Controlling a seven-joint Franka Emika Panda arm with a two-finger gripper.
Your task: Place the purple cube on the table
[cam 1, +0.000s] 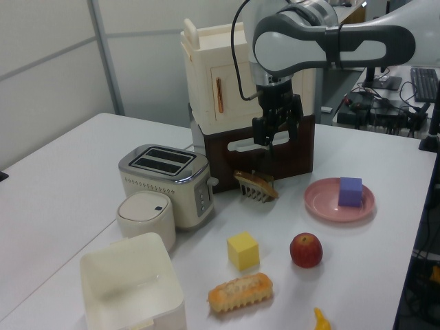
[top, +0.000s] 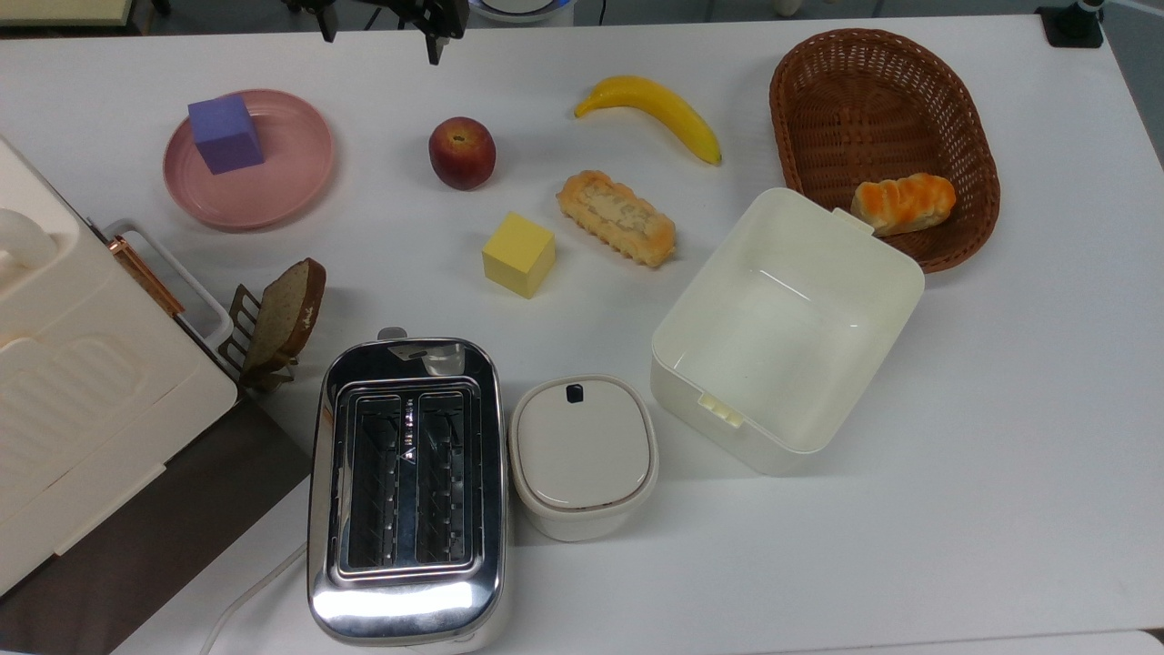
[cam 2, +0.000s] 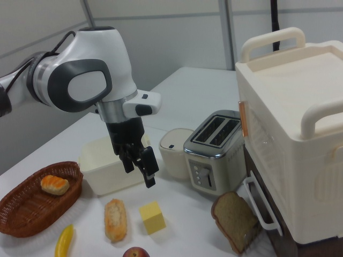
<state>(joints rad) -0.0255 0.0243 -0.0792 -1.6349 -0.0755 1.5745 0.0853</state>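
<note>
The purple cube (top: 225, 134) sits on the round pink plate (top: 291, 182) at the top view's upper left, toward the plate's left side. In the left view the purple cube (cam 1: 350, 191) rests on the plate (cam 1: 323, 205) at the right. My gripper (top: 382, 35) hangs open and holds nothing at the top view's upper edge, to the right of the plate and well above the white table (top: 1000, 409). In the left view the gripper (cam 1: 276, 136) is high up, to the left of the plate. The right view has the gripper (cam 2: 140, 169) above the yellow cube (cam 2: 153, 217).
An apple (top: 462, 152), a yellow cube (top: 518, 254), a pastry (top: 617, 217) and a banana (top: 655, 111) lie mid-table. A wicker basket (top: 873, 82) and an open white box (top: 787, 327) stand right. A toaster (top: 406, 491), a lidded pot (top: 582, 455), a toast slice (top: 286, 314) and a large white appliance (top: 82, 391) crowd the left.
</note>
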